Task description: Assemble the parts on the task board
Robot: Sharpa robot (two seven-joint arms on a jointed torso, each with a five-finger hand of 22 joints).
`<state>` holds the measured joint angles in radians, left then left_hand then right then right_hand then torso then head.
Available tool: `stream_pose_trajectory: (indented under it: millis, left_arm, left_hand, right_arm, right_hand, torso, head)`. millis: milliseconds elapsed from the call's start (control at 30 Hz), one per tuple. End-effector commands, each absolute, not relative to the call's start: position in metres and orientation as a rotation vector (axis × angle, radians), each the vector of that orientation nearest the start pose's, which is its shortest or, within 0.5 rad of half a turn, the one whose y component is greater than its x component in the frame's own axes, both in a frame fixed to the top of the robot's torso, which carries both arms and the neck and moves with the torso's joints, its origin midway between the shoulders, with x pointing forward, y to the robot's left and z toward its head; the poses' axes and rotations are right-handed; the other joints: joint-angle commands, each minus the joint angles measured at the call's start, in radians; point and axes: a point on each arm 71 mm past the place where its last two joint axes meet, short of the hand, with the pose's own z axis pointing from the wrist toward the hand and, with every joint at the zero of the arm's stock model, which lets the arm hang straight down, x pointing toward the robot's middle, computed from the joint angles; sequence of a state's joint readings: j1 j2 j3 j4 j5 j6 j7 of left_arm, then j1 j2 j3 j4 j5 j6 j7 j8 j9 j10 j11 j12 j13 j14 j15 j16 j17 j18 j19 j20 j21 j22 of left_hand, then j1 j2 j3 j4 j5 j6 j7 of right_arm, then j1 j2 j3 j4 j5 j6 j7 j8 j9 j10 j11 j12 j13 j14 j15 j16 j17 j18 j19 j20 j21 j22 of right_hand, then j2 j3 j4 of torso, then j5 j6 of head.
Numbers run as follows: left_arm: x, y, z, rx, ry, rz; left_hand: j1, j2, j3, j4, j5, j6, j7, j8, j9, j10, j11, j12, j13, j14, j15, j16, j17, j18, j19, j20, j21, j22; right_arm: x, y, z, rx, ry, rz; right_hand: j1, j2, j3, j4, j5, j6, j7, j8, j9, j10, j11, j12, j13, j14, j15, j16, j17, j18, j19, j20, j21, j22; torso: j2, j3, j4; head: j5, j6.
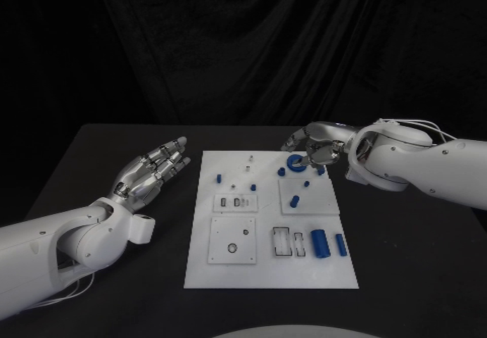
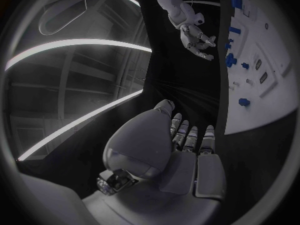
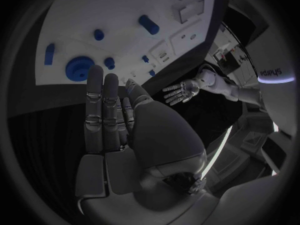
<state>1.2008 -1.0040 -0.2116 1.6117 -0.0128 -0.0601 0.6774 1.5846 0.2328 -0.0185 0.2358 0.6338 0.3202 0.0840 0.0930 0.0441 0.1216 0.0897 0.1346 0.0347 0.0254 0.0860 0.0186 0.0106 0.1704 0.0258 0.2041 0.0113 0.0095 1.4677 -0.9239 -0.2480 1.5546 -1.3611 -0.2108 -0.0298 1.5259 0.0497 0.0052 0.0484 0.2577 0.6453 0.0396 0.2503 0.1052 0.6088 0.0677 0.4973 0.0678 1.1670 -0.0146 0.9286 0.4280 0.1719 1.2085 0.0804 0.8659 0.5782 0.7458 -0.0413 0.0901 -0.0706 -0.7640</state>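
The white task board (image 1: 269,271) lies in the middle of the black table. My left hand (image 1: 152,172) hovers to the left of the board, fingers stretched out and holding nothing; the left wrist view shows the same flat hand (image 2: 187,145) beside the board (image 2: 262,105). My right hand (image 1: 314,149) is at the board's far right corner, fingers extended just by a blue ring-shaped part (image 1: 295,163). In the right wrist view its straight fingers (image 3: 103,105) end close to that round blue part (image 3: 80,68) without gripping it.
A thick blue cylinder (image 1: 319,243) and a blue bar (image 1: 341,245) lie on the board's near right. Small blue pegs (image 1: 295,200) (image 1: 218,177) stand further back. One square plate and one narrow oblong plate with cut-outs (image 1: 233,239) sit on the board's left half. Bare table surrounds the board.
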Motion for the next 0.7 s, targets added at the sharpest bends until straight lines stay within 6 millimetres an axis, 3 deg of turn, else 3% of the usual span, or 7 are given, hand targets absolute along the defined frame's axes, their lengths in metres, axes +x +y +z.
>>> stream_pose_trajectory:
  millis: [33, 100, 200, 367, 533, 700]
  left_arm:
    - [0.437, 0.2537, -0.1971, -0.908, 1.233, -1.868]
    - [0.4367, 0.2528, -0.1964, -0.907, 1.233, -1.872]
    - [0.4361, 0.2513, -0.1956, -0.905, 1.234, -1.879]
    - [0.4353, 0.2492, -0.1947, -0.904, 1.236, -1.887]
    - [0.4348, 0.2479, -0.1942, -0.903, 1.235, -1.893]
    - [0.4345, 0.2477, -0.194, -0.903, 1.235, -1.895]
  left_hand:
    - [0.007, -0.007, 0.007, 0.001, 0.007, 0.008, -0.001, 0.004, 0.001, -0.003, 0.008, 0.004, 0.001, 0.0, 0.007, 0.003, 0.001, 0.011, 0.0, 0.01, 0.004, 0.002]
    - [0.007, -0.007, 0.007, 0.001, 0.007, 0.008, -0.001, 0.004, 0.001, -0.003, 0.008, 0.004, 0.001, 0.0, 0.007, 0.003, 0.001, 0.011, 0.0, 0.01, 0.004, 0.002]
    - [0.007, -0.007, 0.009, 0.001, 0.007, 0.008, 0.0, 0.004, 0.001, -0.004, 0.009, 0.005, 0.001, 0.001, 0.009, 0.004, 0.001, 0.011, 0.001, 0.012, 0.005, 0.002]
    - [0.008, -0.008, 0.012, 0.001, 0.008, 0.008, 0.001, 0.004, 0.001, -0.006, 0.01, 0.005, 0.0, 0.001, 0.011, 0.004, 0.001, 0.011, 0.001, 0.014, 0.005, 0.002]
    - [0.01, -0.012, 0.019, 0.002, 0.008, 0.003, -0.003, 0.001, 0.0, -0.018, 0.006, 0.001, -0.002, 0.001, 0.013, 0.005, 0.001, 0.011, 0.002, 0.017, 0.005, 0.002]
    - [0.01, -0.012, 0.02, 0.002, 0.008, 0.004, -0.004, 0.001, 0.0, -0.02, 0.004, 0.0, -0.002, 0.001, 0.013, 0.004, 0.001, 0.011, 0.002, 0.018, 0.005, 0.002]
  right_arm:
    - [0.4931, -0.2299, -0.1303, -0.445, 1.598, 0.401]
    - [0.493, -0.229, -0.13, -0.468, 1.587, 0.381]
    - [0.4932, -0.2287, -0.13, -0.489, 1.579, 0.354]
    - [0.4938, -0.2287, -0.1304, -0.503, 1.574, 0.335]
    - [0.4942, -0.2283, -0.1319, -0.511, 1.58, 0.329]
    - [0.4946, -0.2288, -0.1349, -0.515, 1.591, 0.325]
  right_hand:
    - [-0.01, -0.025, 0.032, 0.01, 0.007, 0.011, -0.009, -0.019, 0.014, 0.024, -0.009, -0.018, 0.003, 0.053, -0.008, 0.153, 0.157, -0.039, 0.041, -0.002, 0.226, 0.277]
    - [-0.013, -0.032, 0.04, 0.013, 0.01, 0.015, -0.013, -0.023, 0.018, 0.027, -0.01, -0.023, 0.002, 0.082, -0.012, 0.2, 0.225, -0.047, 0.057, -0.002, 0.278, 0.346]
    - [-0.022, -0.044, 0.054, 0.02, 0.019, 0.02, -0.015, -0.029, 0.026, 0.032, -0.012, -0.03, 0.003, 0.132, -0.017, 0.278, 0.341, -0.063, 0.092, -0.003, 0.369, 0.468]
    - [-0.029, -0.048, 0.059, 0.024, 0.022, 0.017, -0.016, -0.035, 0.028, 0.032, -0.011, -0.034, 0.003, 0.143, -0.019, 0.296, 0.368, -0.068, 0.103, -0.004, 0.396, 0.504]
    - [-0.041, -0.052, 0.063, 0.033, 0.019, 0.023, -0.018, -0.036, 0.033, 0.047, -0.011, -0.031, 0.005, 0.16, -0.02, 0.316, 0.401, -0.074, 0.117, -0.005, 0.425, 0.545]
    - [-0.05, -0.057, 0.064, 0.04, 0.014, 0.022, -0.02, -0.038, 0.035, 0.06, -0.01, -0.029, 0.006, 0.169, -0.02, 0.326, 0.417, -0.077, 0.123, -0.005, 0.438, 0.564]
  torso:
    - [0.015, -0.0018, 0.0155]
    - [0.023, -0.0028, 0.0247]
    - [0.03, -0.0045, 0.029]
    - [0.038, -0.0074, 0.0379]
    - [0.042, -0.009, 0.0395]
    - [0.039, -0.0099, 0.041]
  head:
    - [-0.013, 0.005]
    - [-0.026, 0.015]
    - [-0.032, 0.021]
    - [-0.049, 0.032]
    - [-0.059, 0.042]
    - [-0.061, 0.041]
